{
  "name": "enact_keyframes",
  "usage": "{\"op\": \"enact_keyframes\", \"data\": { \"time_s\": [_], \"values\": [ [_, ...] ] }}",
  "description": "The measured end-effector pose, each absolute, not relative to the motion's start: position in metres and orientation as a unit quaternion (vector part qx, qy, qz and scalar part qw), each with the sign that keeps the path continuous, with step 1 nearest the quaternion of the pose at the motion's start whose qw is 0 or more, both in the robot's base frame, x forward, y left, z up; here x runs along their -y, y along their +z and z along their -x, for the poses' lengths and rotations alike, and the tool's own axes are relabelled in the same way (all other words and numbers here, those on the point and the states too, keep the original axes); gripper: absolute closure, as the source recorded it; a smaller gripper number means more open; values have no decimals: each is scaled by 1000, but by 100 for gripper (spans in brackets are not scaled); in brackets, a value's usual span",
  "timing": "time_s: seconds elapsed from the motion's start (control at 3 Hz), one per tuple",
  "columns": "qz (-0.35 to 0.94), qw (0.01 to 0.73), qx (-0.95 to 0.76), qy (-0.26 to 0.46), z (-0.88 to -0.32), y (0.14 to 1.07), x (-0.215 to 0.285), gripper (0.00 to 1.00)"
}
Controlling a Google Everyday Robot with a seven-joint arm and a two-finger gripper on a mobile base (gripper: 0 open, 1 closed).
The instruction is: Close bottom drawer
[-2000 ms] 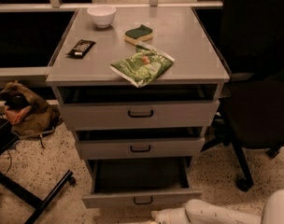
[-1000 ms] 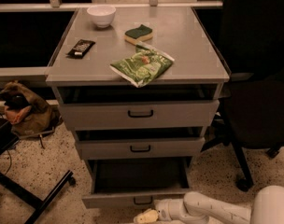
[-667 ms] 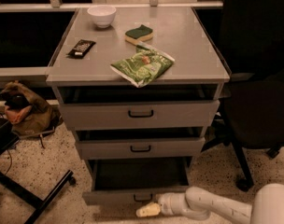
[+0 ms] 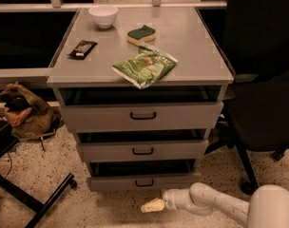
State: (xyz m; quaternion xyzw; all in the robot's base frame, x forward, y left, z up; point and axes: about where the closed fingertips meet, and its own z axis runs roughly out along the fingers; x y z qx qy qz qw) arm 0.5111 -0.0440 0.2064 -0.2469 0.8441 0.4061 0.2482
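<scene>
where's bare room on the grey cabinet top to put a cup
The grey cabinet top is bare along its right side, right of the green-and-yellow sponge and green snack bag. A smaller patch lies between the black wrapper and the bag. It is mostly bare near the white bowl. The gripper is low, before the bottom drawer.

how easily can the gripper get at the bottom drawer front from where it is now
Probably easily: the gripper hangs low just in front of the bottom drawer, below its handle, with only bare floor between them. The drawer stands slightly out.
</scene>
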Motion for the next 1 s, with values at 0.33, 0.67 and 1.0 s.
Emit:
{"op": "enact_keyframes", "data": {
  "time_s": [0.33, 0.67, 1.0],
  "values": [
    [263, 260, -833, 412, -533, 205, 31, 0],
    [289, 279, -815, 418, -571, 206, 7, 0],
    [291, 282, -813, 418, -576, 205, 5, 0]
  ]
}}
